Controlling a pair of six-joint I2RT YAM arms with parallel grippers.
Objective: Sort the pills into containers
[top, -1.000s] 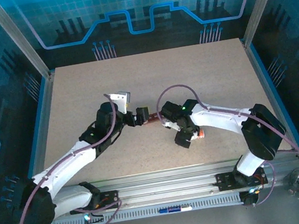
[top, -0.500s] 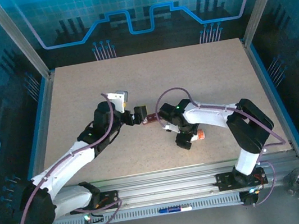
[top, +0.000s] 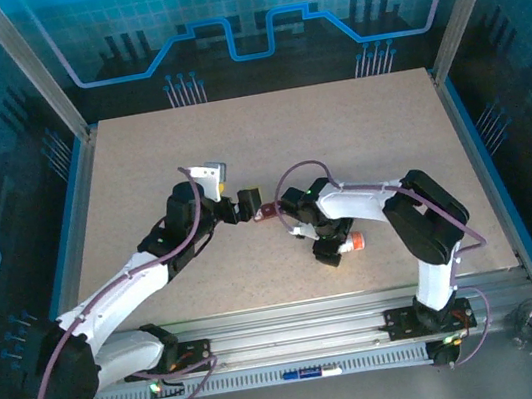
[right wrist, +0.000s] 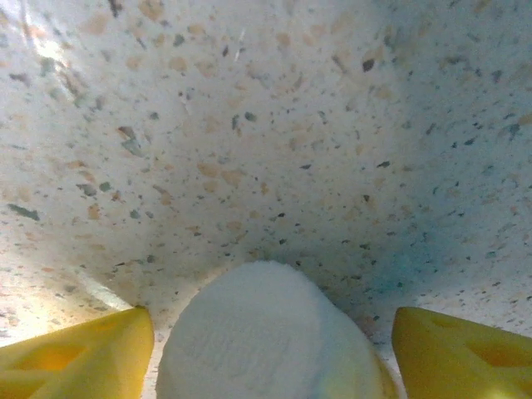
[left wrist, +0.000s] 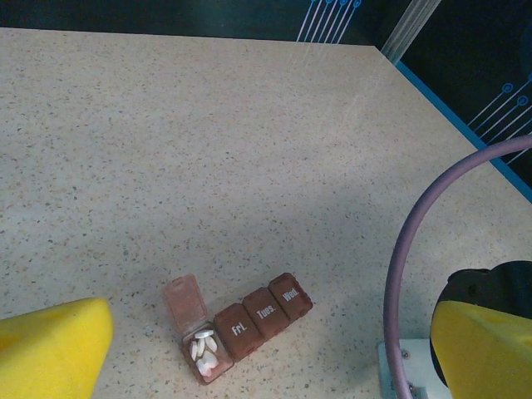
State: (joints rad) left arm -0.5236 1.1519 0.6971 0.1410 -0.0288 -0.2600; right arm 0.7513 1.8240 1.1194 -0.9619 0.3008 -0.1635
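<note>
Right elbow (top: 425,210) swung inward, pill (right wrist: 266,332) bottle between jaws

Reddish-brown containers (left wrist: 249,328), speckled beige table (left wrist: 208,125)

The whole speckled beige surface (top: 337,138) is viewed steeply downward by the top external camera, which is set above and behind the arm bases (top: 179,353) at the near edge. From the left wrist, the surface is viewed obliquely from moderate height toward its far right corner. The dark reddish-brown plastic strip of compartments (left wrist: 249,324) is seen low in that frame. The strip and the middle of the surface are shared with the top view. From the right wrist, the surface is viewed from very close, its specks seen large.
</note>
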